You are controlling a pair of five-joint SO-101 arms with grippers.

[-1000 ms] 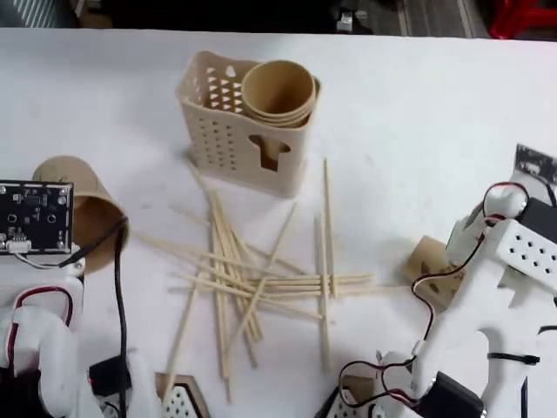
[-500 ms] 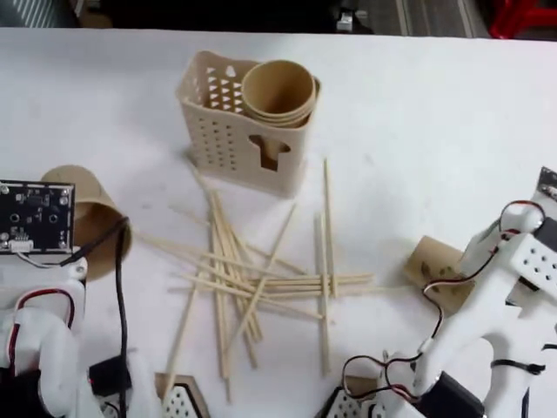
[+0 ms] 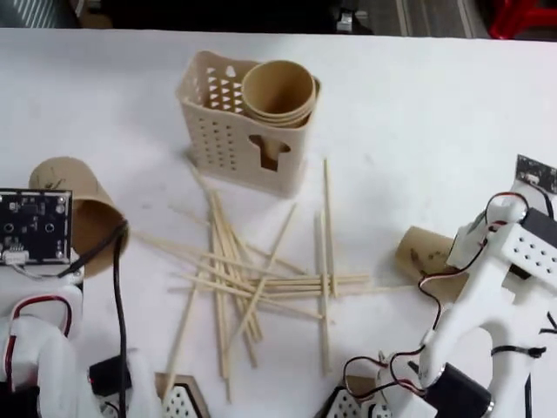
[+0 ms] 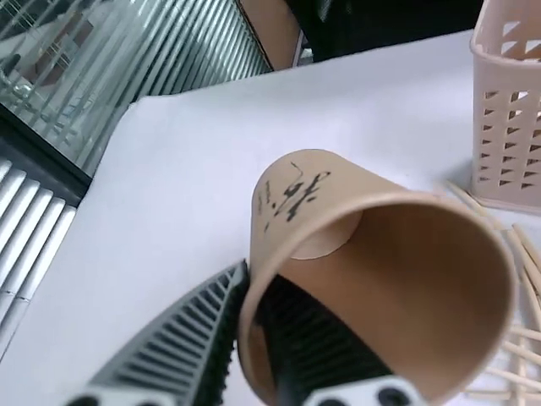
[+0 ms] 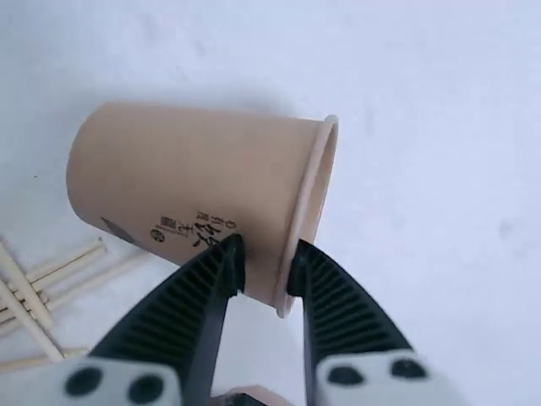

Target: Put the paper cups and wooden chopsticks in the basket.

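Wrist views show left gripper (image 4: 254, 338) clamped on left cup (image 4: 380, 279) and right gripper (image 5: 264, 264) partly open around right cup's rim, both flanking the chopsticks (image 3: 252, 279), seemingly for carrying to the basket (image 3: 218, 139).

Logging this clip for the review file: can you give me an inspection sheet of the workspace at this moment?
Surface: white table, no stains seen.
Job's things: basket upright with stacked cups inside; chopsticks scattered in front of it; left cup and right cup on their sides, outside the basket.
Clutter: nothing seen.
Grippers: left gripper shut on the left cup's wall, one finger inside; right gripper partly open around the right cup's rim.
Cables: red and black wires along both arms.
Surroundings: window blinds beyond the table.
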